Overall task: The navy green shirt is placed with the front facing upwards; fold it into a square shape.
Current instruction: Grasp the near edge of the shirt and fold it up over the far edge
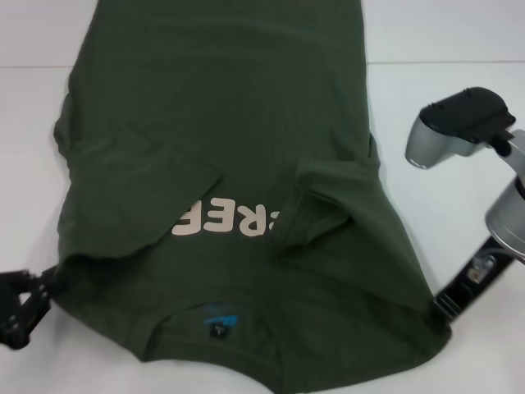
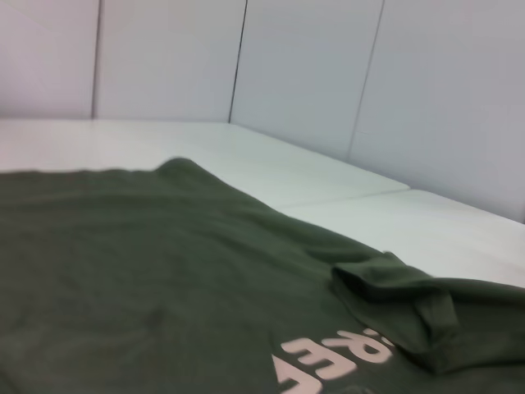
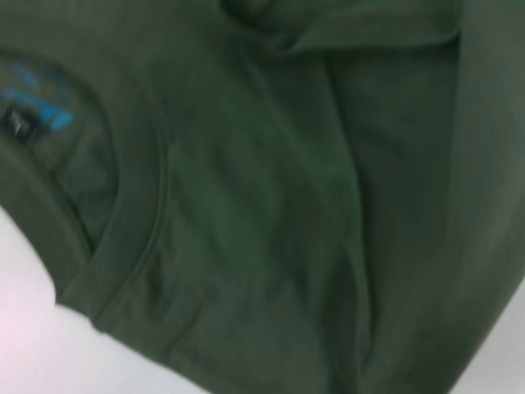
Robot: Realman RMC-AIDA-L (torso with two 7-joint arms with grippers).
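Observation:
The navy green shirt (image 1: 221,123) lies front up on the white table, collar toward me and hem at the far side. Both sleeves are folded inward over the chest and partly cover the pale lettering (image 1: 221,220). The blue neck label (image 1: 220,322) shows inside the collar. My left gripper (image 1: 25,304) sits at the shirt's near left shoulder edge. My right gripper (image 1: 447,302) sits at its near right shoulder edge. The left wrist view shows the shirt (image 2: 148,271), a folded sleeve (image 2: 410,308) and the lettering (image 2: 336,357). The right wrist view shows the collar (image 3: 139,230) and label (image 3: 37,103).
The white table (image 1: 459,49) runs bare to the right and left of the shirt. The right arm's grey and black wrist housing (image 1: 459,127) hangs above the table's right side. A pale panelled wall (image 2: 312,66) stands behind the table.

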